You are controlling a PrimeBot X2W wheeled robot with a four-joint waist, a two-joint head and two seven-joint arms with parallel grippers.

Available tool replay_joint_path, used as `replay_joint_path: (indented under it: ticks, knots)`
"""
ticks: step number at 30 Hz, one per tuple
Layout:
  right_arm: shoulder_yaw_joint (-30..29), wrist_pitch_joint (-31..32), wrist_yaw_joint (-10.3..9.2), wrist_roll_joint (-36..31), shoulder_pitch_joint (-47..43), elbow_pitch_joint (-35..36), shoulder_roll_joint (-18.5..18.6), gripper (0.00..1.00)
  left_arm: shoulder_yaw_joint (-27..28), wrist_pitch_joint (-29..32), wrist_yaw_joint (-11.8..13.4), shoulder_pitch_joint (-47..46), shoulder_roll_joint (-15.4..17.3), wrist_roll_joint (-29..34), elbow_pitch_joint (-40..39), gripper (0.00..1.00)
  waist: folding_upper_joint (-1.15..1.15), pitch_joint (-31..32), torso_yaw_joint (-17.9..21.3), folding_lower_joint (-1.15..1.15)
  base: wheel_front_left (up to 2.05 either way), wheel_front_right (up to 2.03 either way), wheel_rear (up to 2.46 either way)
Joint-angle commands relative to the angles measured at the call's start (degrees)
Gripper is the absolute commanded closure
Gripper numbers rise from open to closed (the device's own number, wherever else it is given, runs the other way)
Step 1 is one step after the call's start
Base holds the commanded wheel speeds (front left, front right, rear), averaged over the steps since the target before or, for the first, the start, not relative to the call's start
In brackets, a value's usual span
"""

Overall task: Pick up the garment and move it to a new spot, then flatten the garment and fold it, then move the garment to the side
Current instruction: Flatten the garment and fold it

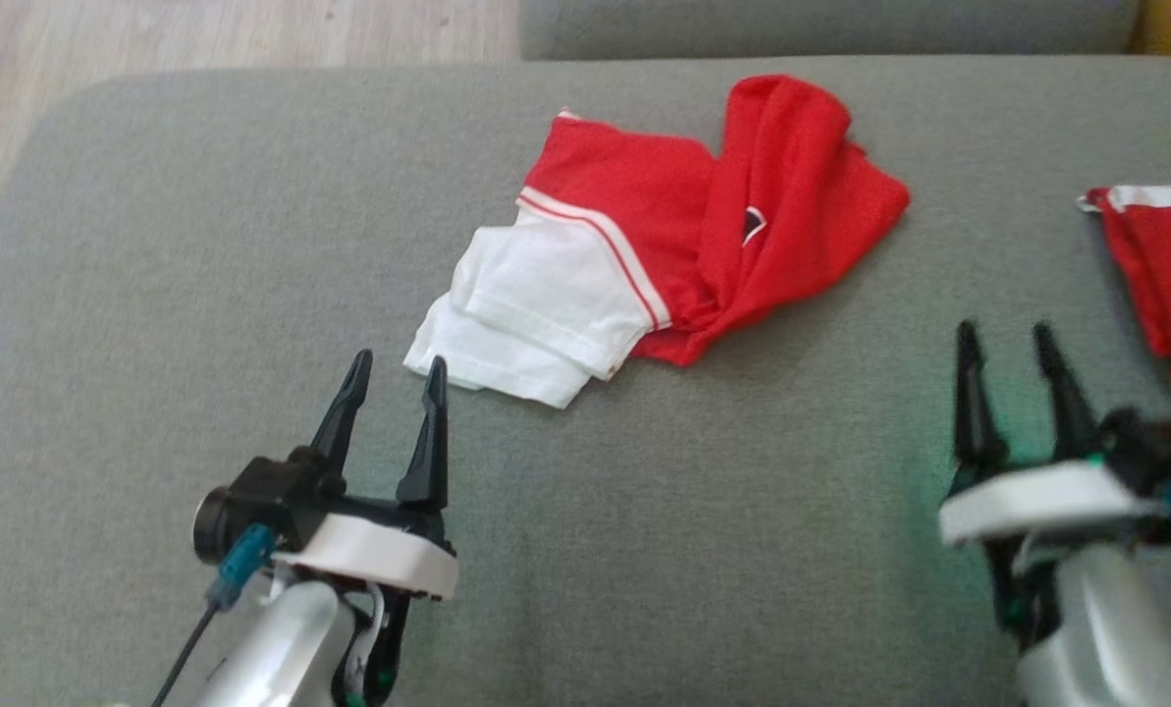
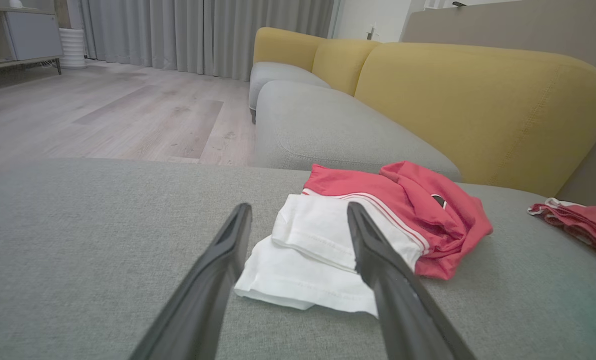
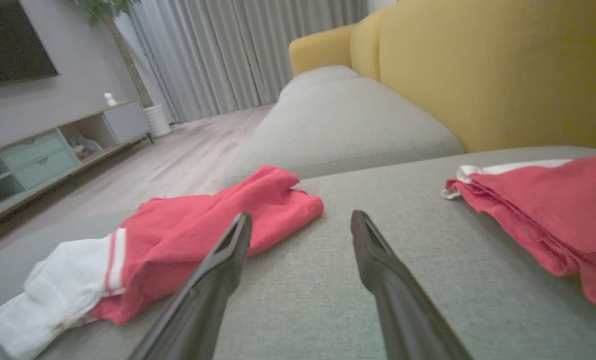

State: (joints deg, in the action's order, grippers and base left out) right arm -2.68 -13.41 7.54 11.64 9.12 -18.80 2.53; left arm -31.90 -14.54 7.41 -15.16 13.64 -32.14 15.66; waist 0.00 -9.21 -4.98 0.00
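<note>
Grey seat fabric (image 1: 153, 295) lies under everything. At the lower left of the head view the left gripper (image 1: 399, 359) hovers with fingers spread wide, holding nothing, its tips just short of the white hem of the garment (image 1: 664, 226). At the lower right the right gripper (image 1: 1003, 330) is equally spread and holds nothing. The garment lies crumpled at upper centre, red and white. A second red cloth (image 1: 1159, 265) lies at the right edge, well apart. Beyond stand a yellow backrest (image 2: 477, 100), wooden floor (image 2: 103, 110) and grey curtains (image 2: 203, 30).

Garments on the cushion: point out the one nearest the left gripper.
The crumpled red garment with the white sleeve, just ahead of the left gripper; the other red garment lies far right.
</note>
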Motion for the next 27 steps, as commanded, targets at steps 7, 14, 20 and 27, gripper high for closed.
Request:
replay_joint_path:
  ticks: [7, 14, 20, 27]
  knots:
    - [-7.2, 7.6, -0.05, -6.1, 18.4, -12.3, 0.3, 0.00, 3.2, -0.5, -2.4, -5.0, -2.1, 2.1, -0.3, 0.00, 0.00, -5.2, -5.4, 0.00, 0.00, 0.00, 0.00]
    - [-17.2, 12.1, -0.05, -15.2, 29.9, -25.8, 0.3, 0.00, 4.0, -0.5, -4.5, -6.5, -4.9, 3.9, 1.1, 0.00, 0.00, -7.6, -9.5, 0.00, 0.00, 0.00, 0.00]
    - [-23.9, 13.0, -0.05, -22.8, 33.8, -32.4, 0.3, 0.00, 5.2, -0.5, -5.8, -6.6, -6.5, 5.4, 1.9, 0.00, 0.00, -8.1, -11.2, 0.00, 0.00, 0.00, 0.00]
    - [-26.7, 8.7, -0.05, -27.4, 35.8, -36.1, 0.3, 1.00, 6.9, -0.5, -6.5, -6.1, -7.2, 6.8, 2.7, 0.00, 0.00, -7.4, -10.1, 0.00, 0.00, 0.00, 0.00]
